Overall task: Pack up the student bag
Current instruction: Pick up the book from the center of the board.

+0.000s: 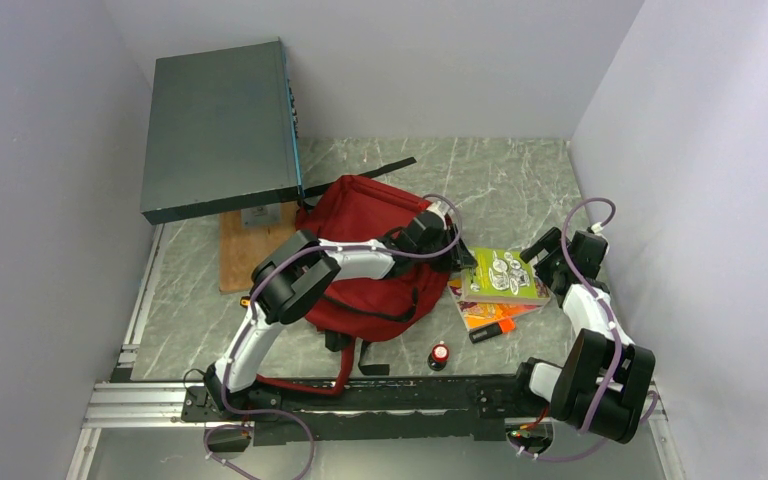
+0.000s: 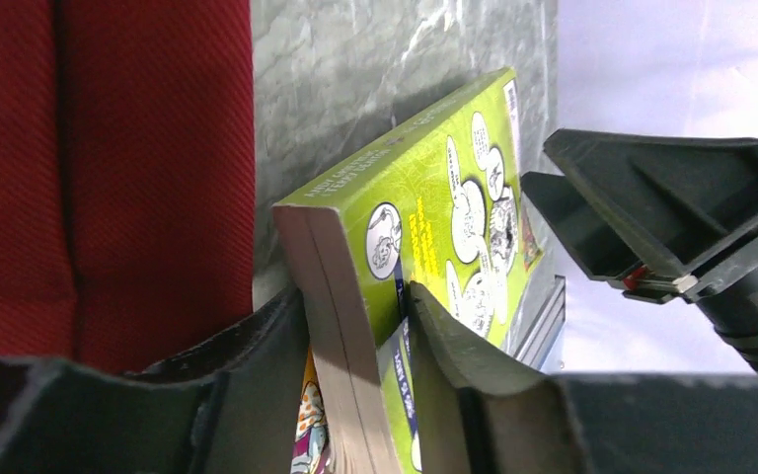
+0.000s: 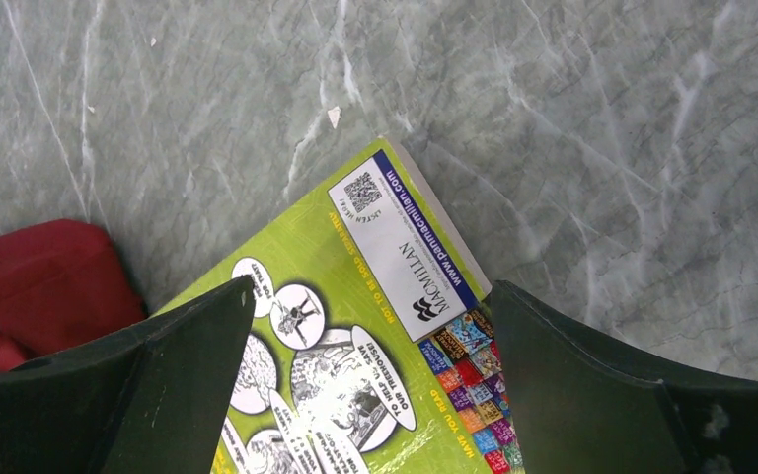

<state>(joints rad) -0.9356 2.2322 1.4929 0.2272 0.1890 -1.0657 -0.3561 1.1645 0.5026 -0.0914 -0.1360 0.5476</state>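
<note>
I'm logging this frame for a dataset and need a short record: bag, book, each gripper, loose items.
bag: student bag, dark red, lying beside the book
book: green book, outside the bag
left gripper: shut on the green book's edge
right gripper: open, jaws apart over the book's other end
loose items: orange marker; red-capped item

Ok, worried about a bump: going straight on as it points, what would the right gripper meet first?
Probably the green book, between the right gripper's open fingers and held by the left gripper. Depth is unclear; it could skim past onto the table.
</note>
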